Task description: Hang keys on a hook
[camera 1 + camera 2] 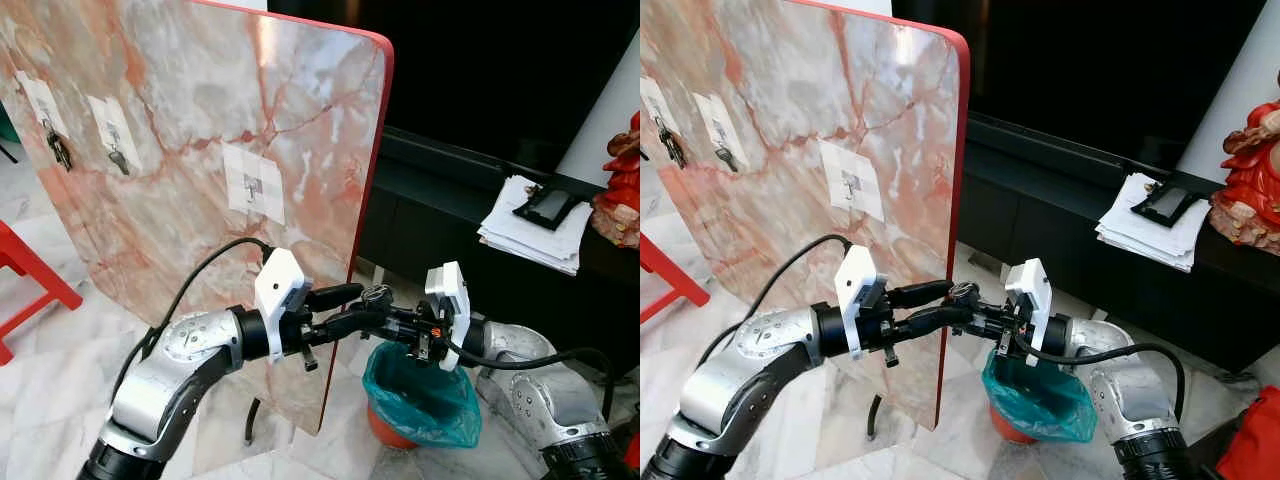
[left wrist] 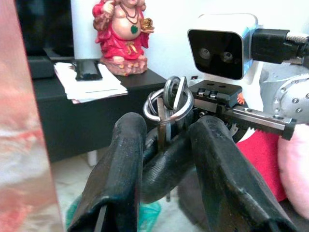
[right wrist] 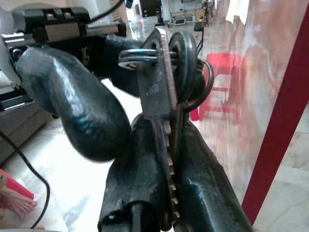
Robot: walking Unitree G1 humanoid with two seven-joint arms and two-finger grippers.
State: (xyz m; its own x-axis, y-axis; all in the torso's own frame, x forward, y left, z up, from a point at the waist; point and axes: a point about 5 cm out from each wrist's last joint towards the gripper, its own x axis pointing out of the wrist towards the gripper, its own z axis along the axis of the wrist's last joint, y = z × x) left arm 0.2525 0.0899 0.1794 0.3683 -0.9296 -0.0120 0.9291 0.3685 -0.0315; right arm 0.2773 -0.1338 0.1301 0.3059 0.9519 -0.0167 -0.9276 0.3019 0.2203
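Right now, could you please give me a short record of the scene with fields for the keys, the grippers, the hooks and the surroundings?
keys: key bunch on rings, held between both grippers in front of the board's red edge
right gripper: shut on the key blade
left gripper: fingers around the bunch, grip unclear
board: marbled panel with three white hook pads
free hook: nearest pad, nothing hanging
taken hooks: two far pads, each with keys
nearby: bin with teal bag, papers, red figurine
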